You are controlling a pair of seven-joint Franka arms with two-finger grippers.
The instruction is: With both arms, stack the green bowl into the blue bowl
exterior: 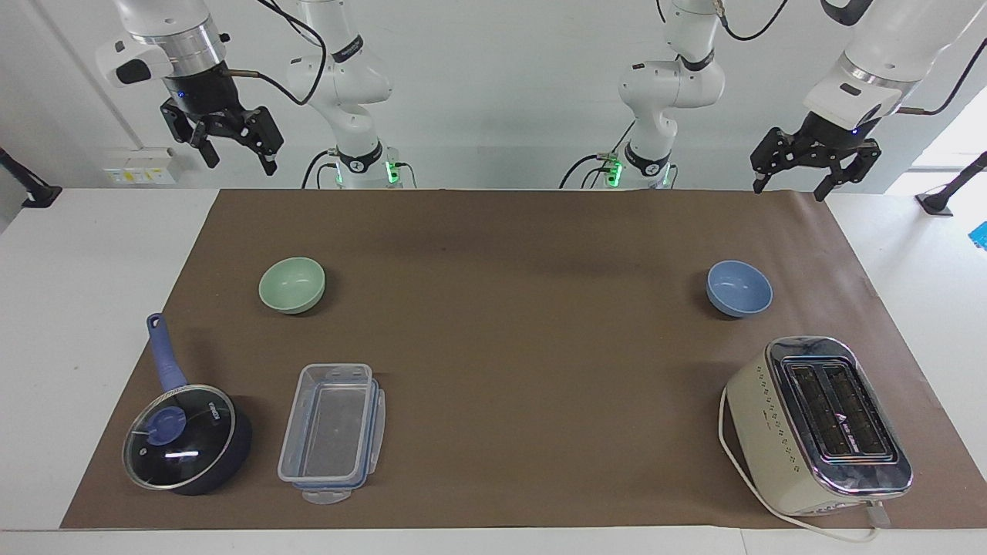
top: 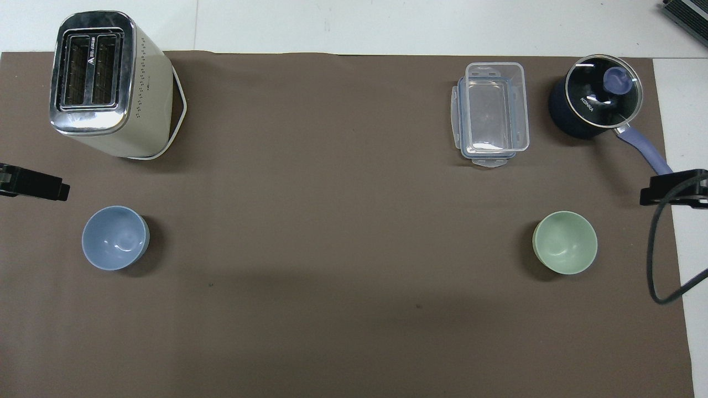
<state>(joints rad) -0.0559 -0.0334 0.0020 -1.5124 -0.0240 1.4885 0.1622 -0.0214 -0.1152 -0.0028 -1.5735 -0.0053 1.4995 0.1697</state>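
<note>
The green bowl (exterior: 291, 284) (top: 565, 242) stands upright and empty on the brown mat, toward the right arm's end. The blue bowl (exterior: 739, 287) (top: 115, 237) stands upright and empty toward the left arm's end, about as far from the robots. My right gripper (exterior: 240, 162) hangs open and empty high over the table toward the right arm's end, well above and apart from the green bowl. My left gripper (exterior: 789, 191) hangs open and empty high over the mat toward the left arm's end, apart from the blue bowl.
A dark blue lidded saucepan (exterior: 187, 438) and a clear plastic container (exterior: 333, 432) lie farther from the robots than the green bowl. A cream toaster (exterior: 819, 424) with its cord stands farther than the blue bowl. The brown mat (exterior: 509, 339) stretches between the bowls.
</note>
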